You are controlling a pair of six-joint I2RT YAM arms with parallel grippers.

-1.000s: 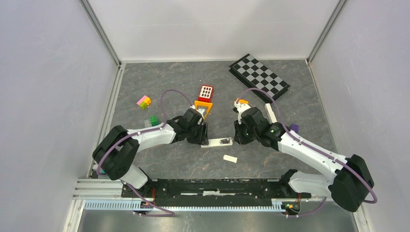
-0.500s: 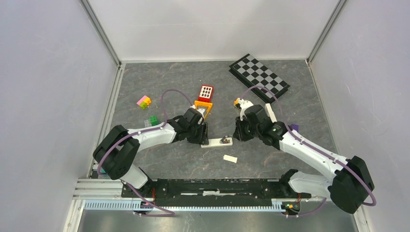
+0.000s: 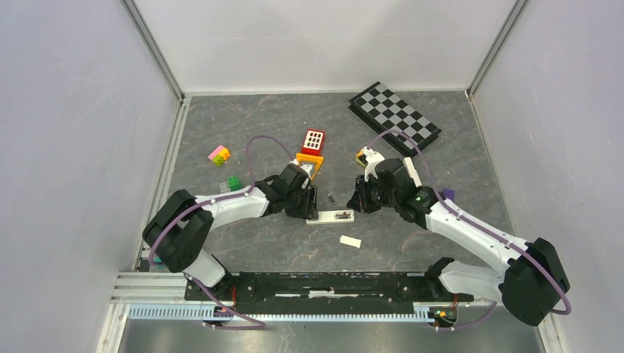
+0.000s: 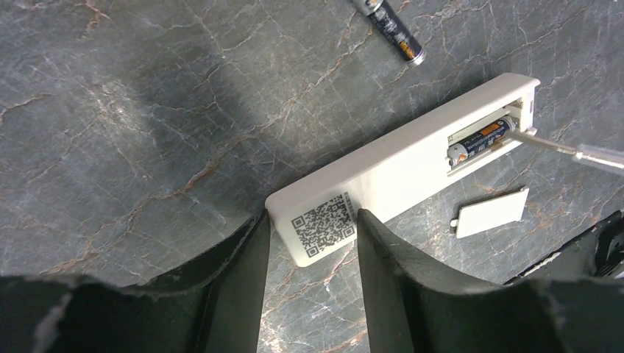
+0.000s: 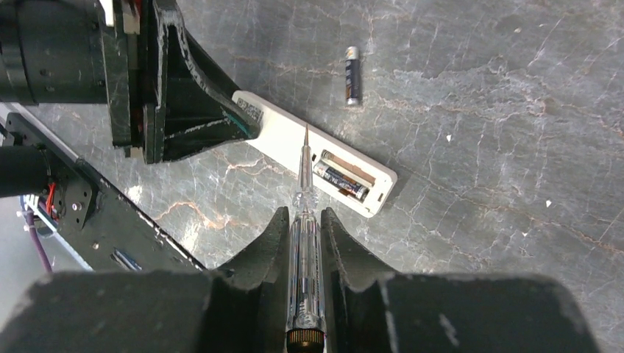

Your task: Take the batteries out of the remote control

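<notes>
Remote control (image 4: 397, 158) lies flat on the surface, back side up, with its battery bay uncovered at one end.
- Left fingers (image 4: 239, 272) are part open around the remote's opposite end, one on each long side, right by the QR label.
- Right fingers (image 5: 268, 246) are closed on a screwdriver (image 5: 304, 250) with a clear handle. The shaft points at the bay end of the remote. In the left wrist view the tip appears at the end of the seated battery nearest the remote's end wall, but it is in the air, clear of the battery.
- Seated battery (image 4: 480, 138) is in one slot of the bay, lengthwise with the remote. The slot next to it is empty.
- Loose battery (image 4: 390, 29) is on the surface just off the remote's long side, away from the arm bases. It isn't touching the remote.
- Battery cover (image 4: 491, 213), a small white plate, is on the surface near the remote's other long side at the bay end, clear of it.
- Checkerboard (image 3: 395, 115) and a red block (image 3: 313, 140) are well beyond the remote, on the same side as the loose battery.
</notes>
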